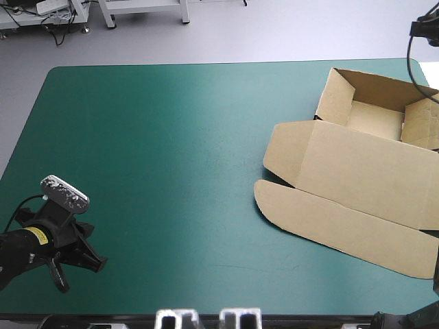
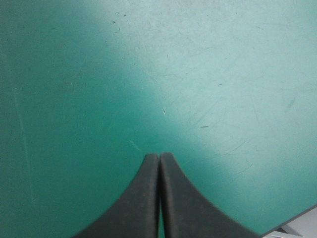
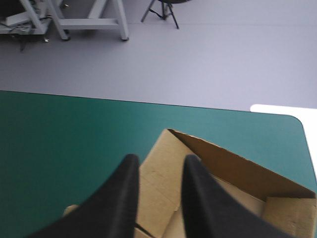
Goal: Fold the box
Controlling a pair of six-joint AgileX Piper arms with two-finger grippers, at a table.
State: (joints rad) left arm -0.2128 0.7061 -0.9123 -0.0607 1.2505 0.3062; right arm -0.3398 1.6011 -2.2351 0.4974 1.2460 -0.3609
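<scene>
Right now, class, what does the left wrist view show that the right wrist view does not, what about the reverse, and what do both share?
Only the left wrist view: the left gripper, its black fingers shut in a pointed arch over the bare teal-green cover. Only the right wrist view: the right gripper, fingers apart, and the brown box under and ahead of it, walls raised. Both: the teal-green cover.

place: lab-type workroom is indicated | far: bare grey floor (image 1: 274, 34), white metal bench frames (image 1: 108, 15), loose cables (image 1: 58, 31) far left | near: table (image 1: 171, 171) covered in teal-green
</scene>
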